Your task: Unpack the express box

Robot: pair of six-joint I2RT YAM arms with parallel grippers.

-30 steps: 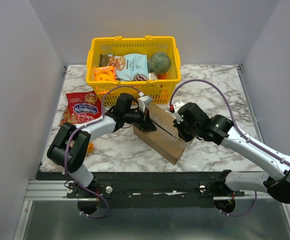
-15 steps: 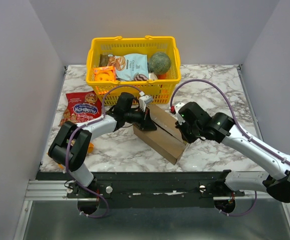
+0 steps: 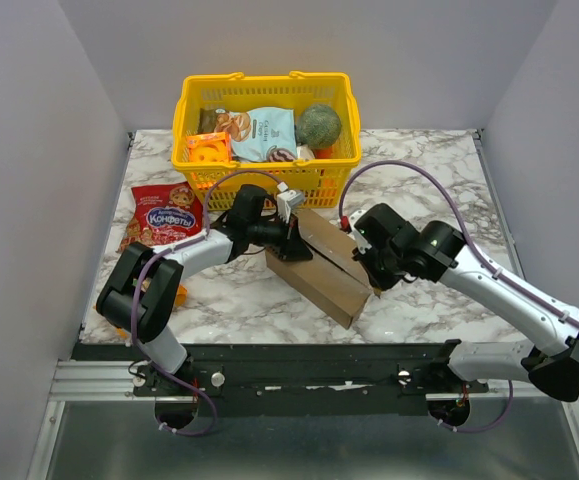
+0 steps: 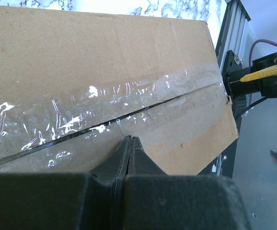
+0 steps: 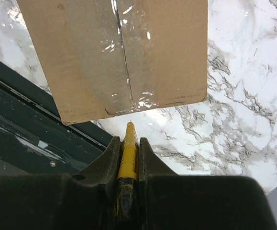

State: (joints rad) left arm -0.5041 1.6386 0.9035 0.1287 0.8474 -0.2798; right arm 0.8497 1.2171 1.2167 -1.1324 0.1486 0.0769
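The cardboard box lies on the marble table, just in front of the yellow basket, with its taped seam facing up. The left gripper is pinched shut on nothing and sits at the box top beside the seam. The right gripper clamps a yellow cutter, whose tip is just off the box's end, in line with the seam.

Bright, even overhead light; soft shadows on the worktop. Glare glints off the tape on the express box. Wrist views blur along the bottom.
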